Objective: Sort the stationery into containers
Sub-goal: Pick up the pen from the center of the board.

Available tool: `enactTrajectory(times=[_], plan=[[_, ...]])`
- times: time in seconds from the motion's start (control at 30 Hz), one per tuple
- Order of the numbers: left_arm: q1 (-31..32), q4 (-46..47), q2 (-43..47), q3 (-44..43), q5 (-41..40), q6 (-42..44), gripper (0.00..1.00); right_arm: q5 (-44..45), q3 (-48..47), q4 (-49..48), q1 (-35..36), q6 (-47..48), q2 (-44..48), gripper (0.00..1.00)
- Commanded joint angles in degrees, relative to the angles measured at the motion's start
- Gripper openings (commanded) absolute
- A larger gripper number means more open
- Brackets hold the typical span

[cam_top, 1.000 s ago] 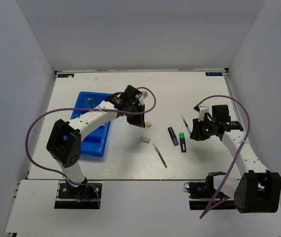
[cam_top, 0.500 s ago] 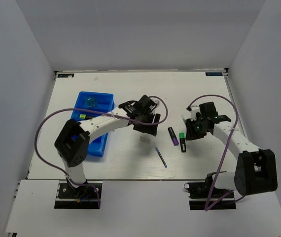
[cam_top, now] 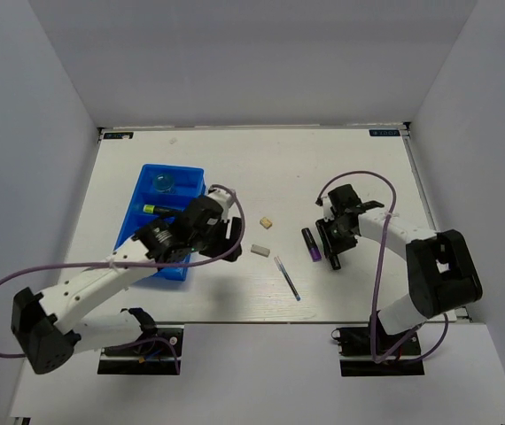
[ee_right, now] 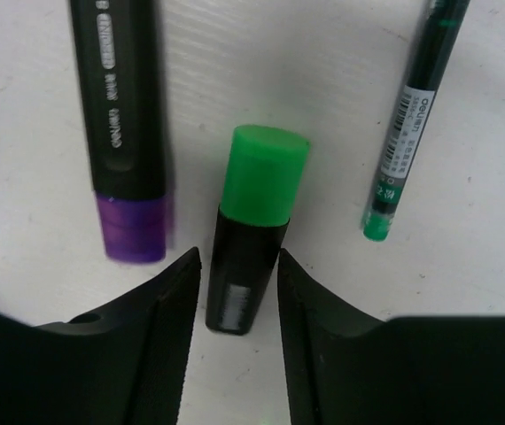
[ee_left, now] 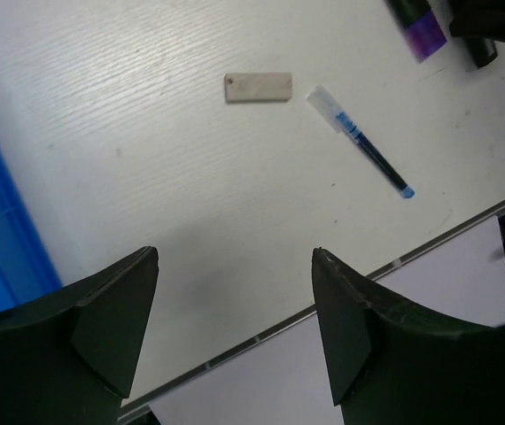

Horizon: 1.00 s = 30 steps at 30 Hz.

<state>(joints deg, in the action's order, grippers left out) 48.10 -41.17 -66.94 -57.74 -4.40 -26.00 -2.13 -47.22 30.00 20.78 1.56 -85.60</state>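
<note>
Right gripper (ee_right: 235, 264): released, straddling green-capped highlighter (ee_right: 254, 212); "deli" pen (ee_right: 407, 124) at 2 o'clock. Left gripper (ee_left: 233, 257): released, empty.

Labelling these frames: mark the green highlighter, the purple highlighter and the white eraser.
green highlighter (ee_right: 249, 241): right wrist view, barrel below cap.
purple highlighter (ee_right: 120, 124): right wrist view, black barrel.
white eraser (ee_left: 258, 87): left wrist view, centre.

The green-tipped pen (ee_right: 409, 115) reads "deli".
</note>
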Motion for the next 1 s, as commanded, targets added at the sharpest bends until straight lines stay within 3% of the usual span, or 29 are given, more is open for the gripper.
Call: enactTrajectory(times=[0.0, 0.23, 0.33, 0.37, 0.47, 0.53, 0.6, 0.7, 0.8, 0.97], plan=[[-0.02, -2.6, 6.1, 4.28, -3.59, -0.8, 0.8, 5.2, -1.91, -1.43, 1.11, -1.21, -2.63, 0.45], [-0.02, -5.32, 16.04, 11.14, -5.62, -2.04, 0.8, 6.79, -3.05, -2.23, 2.78, -2.71, -8.7, 0.45], [-0.02, -7.34, 18.68, 11.5, -6.76, -1.51, 0.8, 6.7, -2.44, -1.97, 2.52, -2.53, -10.11, 0.31], [-0.02, -8.22, 19.82, 11.5, -7.28, -1.16, 0.8, 6.61, -2.18, -1.53, 2.34, -2.53, -10.28, 0.17], [-0.11, -9.89, 22.63, 10.98, -8.34, 0.24, 0.8, 4.33, -2.78, -0.21, 2.52, -1.91, -9.41, 0.0], [-0.02, -10.34, 25.0, 9.84, -8.95, 2.08, 0.8, 2.84, -3.31, 0.5, 2.52, 2.37, -7.57, 0.0], [-0.02, -11.65, 26.24, 7.38, -9.56, 3.49, 0.8, -0.76, -6.99, 3.3, 2.69, 6.67, -5.37, 0.0], [-0.02, -10.78, 29.75, 4.92, -9.66, 6.04, 0.8, -5.31, -20.07, 8.39, 3.13, 15.47, -5.01, 0.0], [-0.02, -7.8, 32.47, 4.47, -8.0, 8.06, 0.8, -11.72, -34.02, 17.85, 4.09, 22.68, -9.99, 0.0], [-0.02, -1.65, 37.84, 6.85, -3.6, 10.18, 0.8, -23.69, -52.15, 22.46, 8.21, 31.82, -18.36, 0.0]])
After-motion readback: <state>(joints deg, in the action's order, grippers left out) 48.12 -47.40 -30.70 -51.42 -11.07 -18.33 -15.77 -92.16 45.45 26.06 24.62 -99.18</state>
